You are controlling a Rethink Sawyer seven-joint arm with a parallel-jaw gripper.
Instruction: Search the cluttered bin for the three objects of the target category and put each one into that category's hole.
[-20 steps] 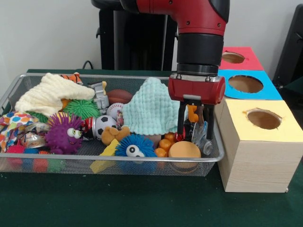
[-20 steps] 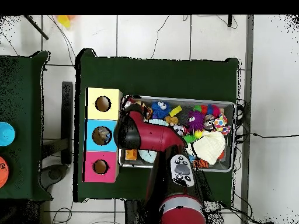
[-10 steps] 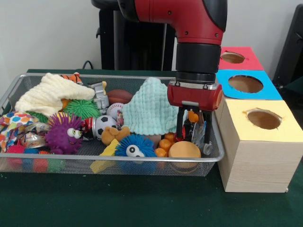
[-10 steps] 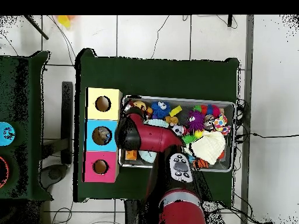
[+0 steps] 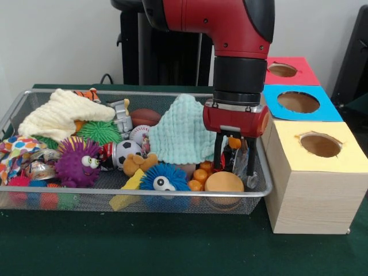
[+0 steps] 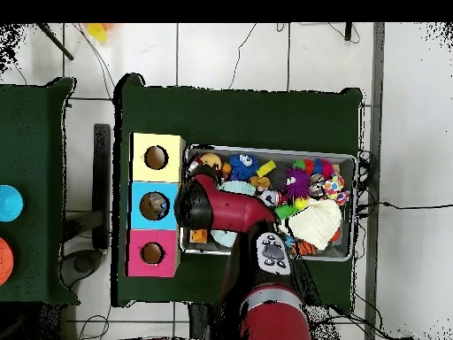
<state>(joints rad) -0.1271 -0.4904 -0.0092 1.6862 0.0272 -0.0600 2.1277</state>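
Observation:
The wire mesh bin (image 5: 115, 193) is full of toys and also shows in the overhead view (image 6: 350, 159). My gripper (image 5: 236, 169) is lowered into the bin's right end, beside a mint-green knitted cloth (image 5: 181, 132). Its fingers (image 5: 218, 152) stand apart around a small orange piece (image 5: 234, 142) and dark and grey clutter. In the overhead view the arm (image 6: 199, 204) hides the gripper. The blue-topped box's hole (image 5: 298, 102) lies just right of the gripper, past the bin's end; it also shows in the overhead view (image 6: 156, 205).
The red-topped box's hole (image 5: 283, 70) and the yellow-topped box's hole (image 5: 320, 145) flank the blue one. In the bin lie an orange disc (image 5: 224, 182), small orange balls (image 5: 201, 174), a blue spiky ball (image 5: 164, 178), a purple spiky ball (image 5: 77, 164), a soccer ball (image 5: 127, 150) and a cream cloth (image 5: 57, 115).
My gripper has moved down a little, deeper into the bin's right end. The toys around it have not visibly shifted.

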